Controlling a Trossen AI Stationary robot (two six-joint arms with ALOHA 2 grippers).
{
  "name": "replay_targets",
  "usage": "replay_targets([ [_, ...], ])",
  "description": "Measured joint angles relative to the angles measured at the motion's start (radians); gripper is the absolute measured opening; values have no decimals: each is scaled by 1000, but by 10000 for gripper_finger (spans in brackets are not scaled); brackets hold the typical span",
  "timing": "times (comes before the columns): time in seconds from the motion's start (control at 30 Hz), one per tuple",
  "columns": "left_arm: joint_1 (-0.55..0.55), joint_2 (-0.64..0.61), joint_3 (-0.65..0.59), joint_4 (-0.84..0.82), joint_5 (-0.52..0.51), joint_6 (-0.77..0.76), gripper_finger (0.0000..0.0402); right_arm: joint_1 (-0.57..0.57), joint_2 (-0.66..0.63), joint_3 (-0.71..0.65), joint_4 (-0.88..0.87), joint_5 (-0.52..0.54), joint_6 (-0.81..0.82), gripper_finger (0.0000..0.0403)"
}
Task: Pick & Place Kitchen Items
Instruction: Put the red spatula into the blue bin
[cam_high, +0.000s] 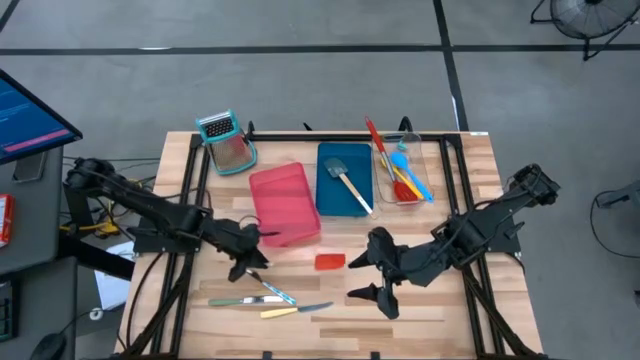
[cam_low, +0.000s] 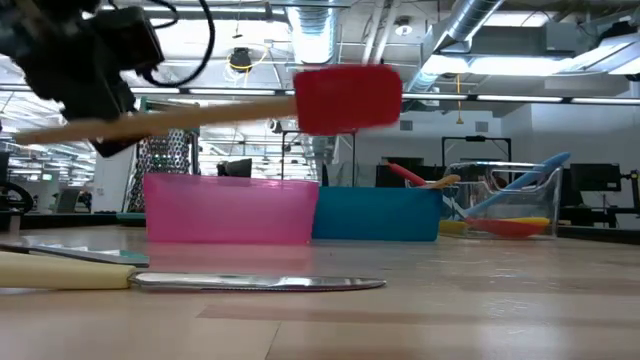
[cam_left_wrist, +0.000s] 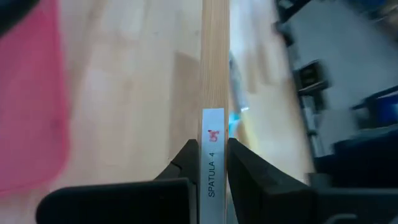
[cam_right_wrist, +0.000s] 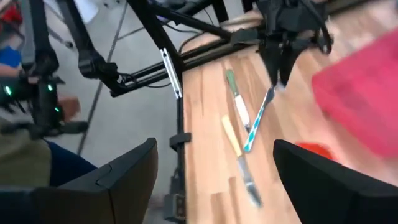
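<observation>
Holding a wooden-handled red spatula (cam_low: 348, 98) above the counter (cam_high: 440, 310), the left end effector (cam_high: 252, 262) is clenched on the far end of the handle; in the left wrist view its two dark fingers (cam_left_wrist: 245, 171) pinch the wood on either side of a white label. The low view shows the spatula lifted and roughly level, its red blade higher than the rim of the pink tray (cam_high: 285, 205). From above, the blade sits over bare counter just in front of the pink tray and the blue tray (cam_high: 345, 180).

The right end effector (cam_high: 375, 275) hangs over the counter near the spatula blade, its fingers spread wide and empty.

Three slim knives lie flat on the counter near the front edge, close to the left end effector: a green-handled knife (cam_high: 235, 300), a blue-handled knife (cam_high: 275, 292) lying slantwise across it, and a yellow-handled knife (cam_high: 290, 311) just beside them. The right wrist view shows the same three close together, the blue one crossing the end of the green-handled one.

Inside the blue tray rests a grey spatula (cam_high: 345, 178) with a wooden handle. The clear tray (cam_high: 420, 170) next to it holds a long red spoon (cam_high: 385, 160), a blue spoon (cam_high: 410, 170) and a yellow spoon (cam_high: 390, 180), bunched together. A teal-framed grater (cam_high: 225, 140) stands at the far left corner, behind the pink tray.
</observation>
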Motion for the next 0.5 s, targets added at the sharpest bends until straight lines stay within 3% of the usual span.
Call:
replay_targets([
  [0.27, 0, -159, 2, 16, 27, -81, 34, -2, 0, 0, -18, 2, -418, 311],
  [0.5, 0, -251, 2, 29, 21, -103, 35, -15, 24, 1, -164, 32, -490, 311],
])
